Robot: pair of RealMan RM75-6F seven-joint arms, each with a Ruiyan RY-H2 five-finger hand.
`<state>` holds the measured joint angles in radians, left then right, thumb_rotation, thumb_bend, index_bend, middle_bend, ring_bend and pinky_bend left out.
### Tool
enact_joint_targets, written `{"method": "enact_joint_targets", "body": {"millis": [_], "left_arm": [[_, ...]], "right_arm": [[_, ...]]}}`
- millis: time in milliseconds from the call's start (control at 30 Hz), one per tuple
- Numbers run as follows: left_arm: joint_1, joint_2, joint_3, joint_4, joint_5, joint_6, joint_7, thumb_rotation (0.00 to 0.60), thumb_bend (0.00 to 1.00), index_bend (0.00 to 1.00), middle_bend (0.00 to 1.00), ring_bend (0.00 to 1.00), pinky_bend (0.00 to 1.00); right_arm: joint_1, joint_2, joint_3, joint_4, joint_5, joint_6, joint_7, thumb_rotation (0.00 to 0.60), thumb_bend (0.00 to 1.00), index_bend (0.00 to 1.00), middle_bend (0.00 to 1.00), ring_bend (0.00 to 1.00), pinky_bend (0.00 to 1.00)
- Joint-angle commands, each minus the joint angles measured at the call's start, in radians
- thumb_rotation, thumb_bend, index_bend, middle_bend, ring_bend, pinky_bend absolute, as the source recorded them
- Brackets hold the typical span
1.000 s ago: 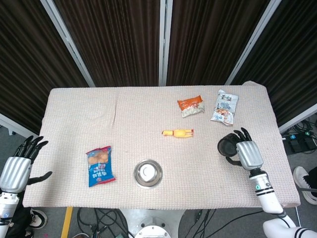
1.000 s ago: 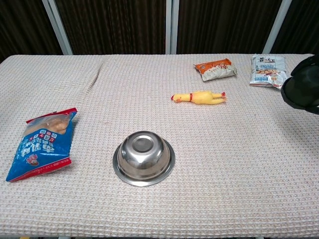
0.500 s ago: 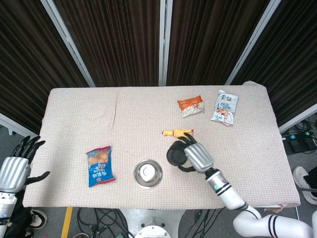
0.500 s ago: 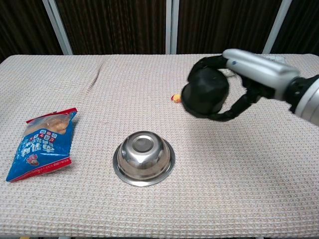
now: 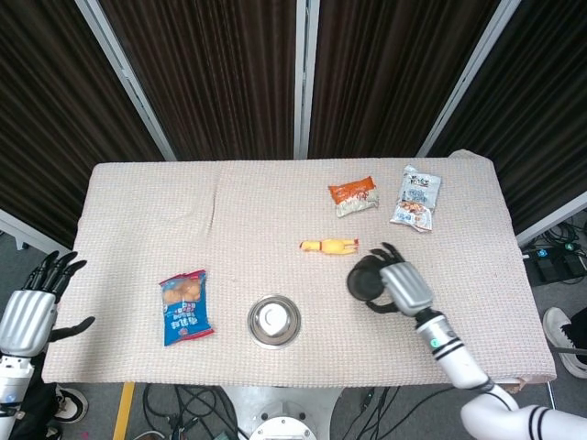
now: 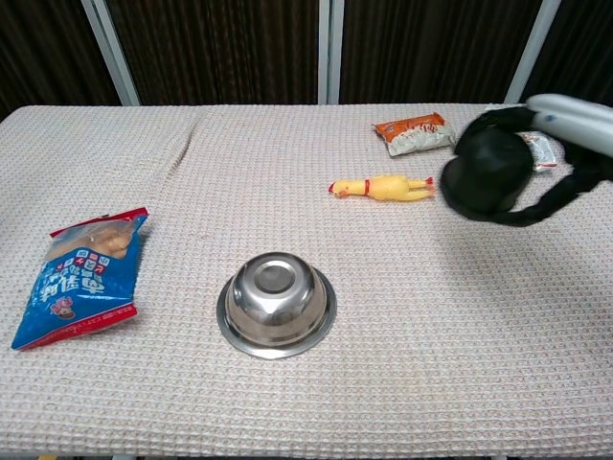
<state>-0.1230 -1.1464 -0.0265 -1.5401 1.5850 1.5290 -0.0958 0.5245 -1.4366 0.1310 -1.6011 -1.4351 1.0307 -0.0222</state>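
Overhead, the head view shows one tabletop under a pale woven cloth, and on it one steel bowl, one blue snack bag, one yellow rubber chicken, one orange packet and one white packet. Both robot hands appear. The right robot hand hangs over the cloth just right of the chicken, its fingers wrapped around a round black object that it holds above the tabletop. The left robot hand sits off the tabletop's left edge, near the blue bag, its fingers spread and holding nothing.

Lower down, the chest view gives the same five items once each: bowl, blue bag, chicken, orange packet, and the white packet, mostly hidden behind the right robot hand. The black object shows as a dark rounded shape, clasped just right of the chicken's tail. Only the head view shows the left robot hand; both views show the bowl's raised, upturned base.
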Motion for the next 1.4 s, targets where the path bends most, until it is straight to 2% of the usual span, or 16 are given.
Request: {"method": "enact_joint_targets", "body": {"millis": [33, 133, 267, 333, 433, 567, 700, 867, 967, 1100, 1400], "left_arm": [[-0.001, 0.002, 0.000, 0.002, -0.003, -0.005, -0.006, 0.600, 0.09, 0.16, 0.08, 0.00, 0.16], [-0.002, -0.004, 0.005, 0.013, -0.003, -0.013, -0.017, 0.600, 0.09, 0.16, 0.08, 0.00, 0.16], [-0.004, -0.013, 0.009, 0.028, 0.002, -0.019, -0.024, 0.600, 0.09, 0.16, 0.08, 0.00, 0.16], [-0.005, -0.015, 0.007, 0.029, 0.001, -0.018, -0.027, 0.600, 0.09, 0.16, 0.08, 0.00, 0.16], [-0.005, -0.019, 0.008, 0.028, 0.006, -0.014, -0.023, 0.600, 0.09, 0.16, 0.08, 0.00, 0.16], [-0.001, -0.017, 0.010, 0.024, 0.004, -0.011, -0.016, 0.600, 0.09, 0.16, 0.08, 0.00, 0.16], [0.003, -0.007, 0.007, 0.021, -0.003, -0.007, -0.014, 0.600, 0.09, 0.16, 0.08, 0.00, 0.16], [0.003, -0.009, 0.007, 0.026, -0.003, -0.010, -0.024, 0.600, 0.09, 0.16, 0.08, 0.00, 0.16], [0.000, -0.017, 0.011, 0.032, 0.002, -0.015, -0.026, 0.600, 0.09, 0.16, 0.08, 0.00, 0.16], [-0.001, -0.019, 0.008, 0.032, 0.003, -0.012, -0.026, 0.600, 0.09, 0.16, 0.08, 0.00, 0.16], [0.002, -0.017, 0.012, 0.027, 0.007, -0.008, -0.018, 0.600, 0.09, 0.16, 0.08, 0.00, 0.16]], "right_arm": [[0.033, -0.058, 0.015, -0.020, -0.003, 0.006, -0.073, 0.600, 0.21, 0.40, 0.49, 0.13, 0.00], [-0.018, 0.006, 0.010, 0.010, 0.041, 0.052, -0.059, 0.600, 0.21, 0.40, 0.49, 0.13, 0.00], [-0.102, 0.118, 0.004, 0.075, 0.111, 0.100, 0.035, 0.600, 0.21, 0.40, 0.49, 0.13, 0.00], [-0.119, 0.140, -0.004, 0.093, 0.119, 0.097, 0.071, 0.600, 0.21, 0.40, 0.49, 0.13, 0.00], [-0.105, 0.123, -0.028, 0.104, 0.086, 0.065, 0.079, 0.600, 0.21, 0.40, 0.49, 0.13, 0.00], [-0.027, 0.016, -0.035, 0.078, 0.021, -0.001, 0.032, 0.600, 0.21, 0.40, 0.49, 0.13, 0.00], [0.025, -0.065, -0.021, 0.043, -0.016, -0.014, -0.024, 0.600, 0.21, 0.40, 0.49, 0.13, 0.00], [-0.006, -0.029, -0.017, 0.033, 0.009, 0.038, -0.047, 0.600, 0.21, 0.40, 0.49, 0.13, 0.00], [-0.056, 0.037, -0.022, 0.080, 0.070, 0.061, -0.012, 0.600, 0.21, 0.40, 0.49, 0.13, 0.00], [-0.096, 0.078, -0.037, 0.146, 0.112, 0.052, 0.055, 0.600, 0.21, 0.40, 0.49, 0.13, 0.00], [-0.075, -0.006, -0.060, 0.239, 0.077, 0.004, 0.098, 0.600, 0.21, 0.40, 0.49, 0.13, 0.00]]}}
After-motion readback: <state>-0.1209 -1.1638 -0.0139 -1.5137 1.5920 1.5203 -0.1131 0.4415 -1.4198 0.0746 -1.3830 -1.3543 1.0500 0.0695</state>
